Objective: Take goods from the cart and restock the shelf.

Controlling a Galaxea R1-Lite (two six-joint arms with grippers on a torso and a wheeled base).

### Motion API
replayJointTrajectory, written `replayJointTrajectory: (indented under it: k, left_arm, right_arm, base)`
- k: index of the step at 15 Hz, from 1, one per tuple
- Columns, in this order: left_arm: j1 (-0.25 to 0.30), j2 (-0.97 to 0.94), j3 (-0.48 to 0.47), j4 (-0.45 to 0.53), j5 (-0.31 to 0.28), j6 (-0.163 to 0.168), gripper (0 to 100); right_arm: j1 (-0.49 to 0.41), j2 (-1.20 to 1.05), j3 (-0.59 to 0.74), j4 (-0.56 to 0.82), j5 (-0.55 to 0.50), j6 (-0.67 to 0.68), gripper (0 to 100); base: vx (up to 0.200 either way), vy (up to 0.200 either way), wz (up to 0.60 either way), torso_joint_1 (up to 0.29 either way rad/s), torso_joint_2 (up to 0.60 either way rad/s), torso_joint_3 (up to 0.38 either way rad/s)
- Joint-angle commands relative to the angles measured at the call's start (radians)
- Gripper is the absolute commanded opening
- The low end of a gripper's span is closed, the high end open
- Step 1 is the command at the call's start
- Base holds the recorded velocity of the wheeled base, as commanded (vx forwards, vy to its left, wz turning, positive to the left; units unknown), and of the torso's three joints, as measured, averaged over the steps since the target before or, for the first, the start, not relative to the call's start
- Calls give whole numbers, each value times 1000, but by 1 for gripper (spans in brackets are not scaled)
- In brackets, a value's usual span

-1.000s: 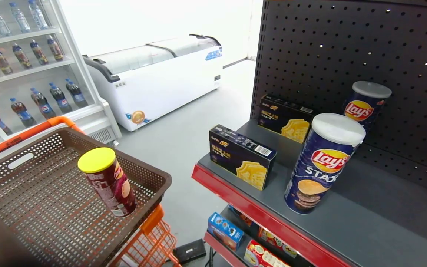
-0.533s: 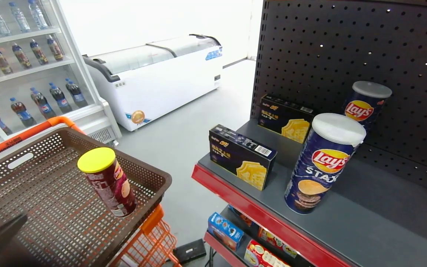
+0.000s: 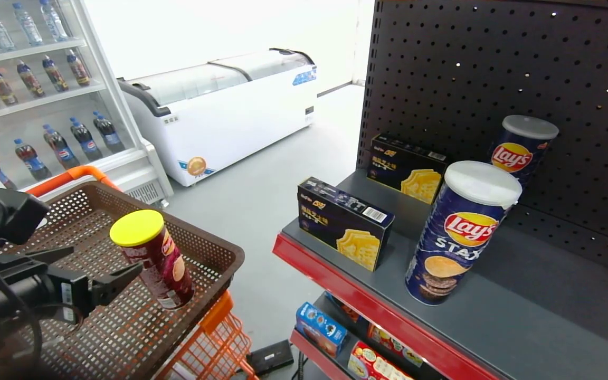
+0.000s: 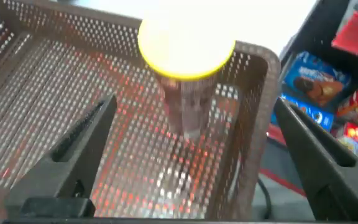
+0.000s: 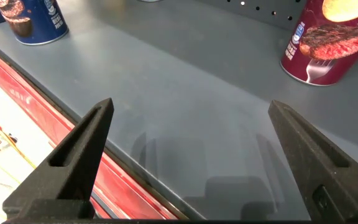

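Note:
A dark red chip can with a yellow lid [image 3: 153,258] stands tilted in the brown basket [image 3: 214,250] on the orange cart. My left gripper [image 3: 106,258] is open just to the left of the can at mid height, one finger close to its side. In the left wrist view the can [image 4: 188,81] stands between the spread fingers [image 4: 82,146], a little ahead of them. My right gripper [image 5: 191,107] hangs open over a bare stretch of the grey shelf [image 5: 185,124] with nothing in it.
The shelf board [image 3: 494,311] has a red front edge and carries two dark biscuit boxes [image 3: 343,221] and two blue chip cans [image 3: 459,232]. A red can [image 5: 325,43] stands on the shelf beyond the right gripper. Lower shelves hold snacks [image 3: 320,327]. A freezer chest [image 3: 225,111] stands behind.
My left arm has come up from the lower left into the head view, bringing the open gripper beside the yellow-lidded can. The can and the shelf goods have stayed put.

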Motion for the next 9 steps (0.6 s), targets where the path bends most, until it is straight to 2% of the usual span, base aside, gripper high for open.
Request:
replayJointTrajectory:
  k: [1, 4, 6, 9]
  left_arm:
    - [1, 178, 64, -161, -2, -7, 100]
    - [1, 276, 153, -365, -2, -7, 100]
    - [1, 305, 164, -403, 0, -9, 100]
    - [4, 389, 166, -535, 0, -45, 100]
  right_arm:
    - [1, 0, 0, 0, 0, 0, 100]
    - [0, 0, 0, 0, 0, 0, 100]
    - [0, 0, 0, 0, 0, 0, 100]
    - [0, 0, 0, 0, 0, 0, 100]
  base:
    - [0, 0, 0, 0, 0, 0]
    - [0, 0, 0, 0, 0, 0]
    - [0, 0, 0, 0, 0, 0]
    - [0, 0, 0, 0, 0, 0]
